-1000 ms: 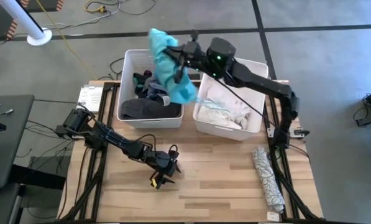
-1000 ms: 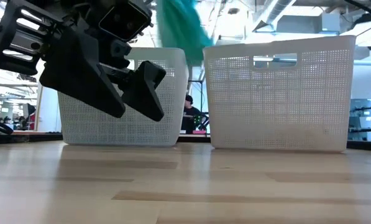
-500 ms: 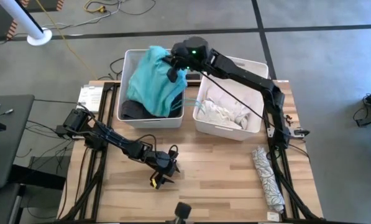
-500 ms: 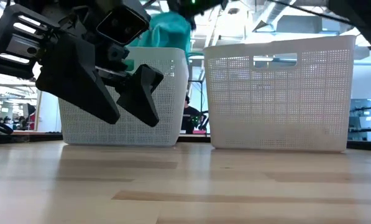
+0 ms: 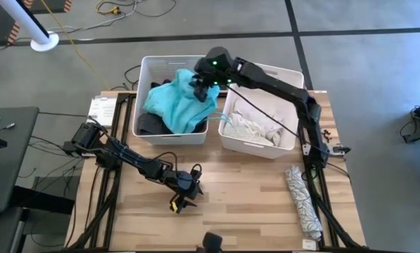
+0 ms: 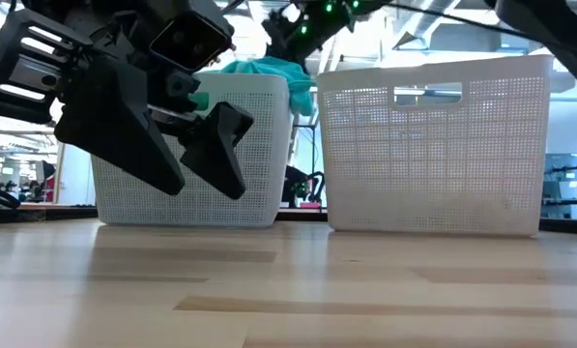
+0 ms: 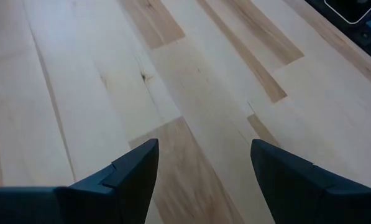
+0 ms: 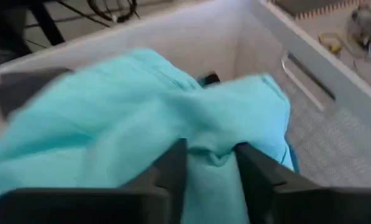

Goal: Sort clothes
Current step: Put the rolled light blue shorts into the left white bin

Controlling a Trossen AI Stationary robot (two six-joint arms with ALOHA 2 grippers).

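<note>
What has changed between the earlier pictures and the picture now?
The right gripper carried the teal fabric garment from high above the bins down into the left white plastic bin, where it now lies on the dark clothes; the fingers are parting. The left gripper, open above the wooden table, did not move.

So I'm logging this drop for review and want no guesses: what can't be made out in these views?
- Whether the right gripper still pinches the teal garment: its fingers are close on a fold, and the right wrist view is blurred.
- The dark clothes in the left bin: the teal garment covers most.
- Both bins' contents in the low view: the mesh walls hide them.
- The patterned roll: too small to identify.
</note>
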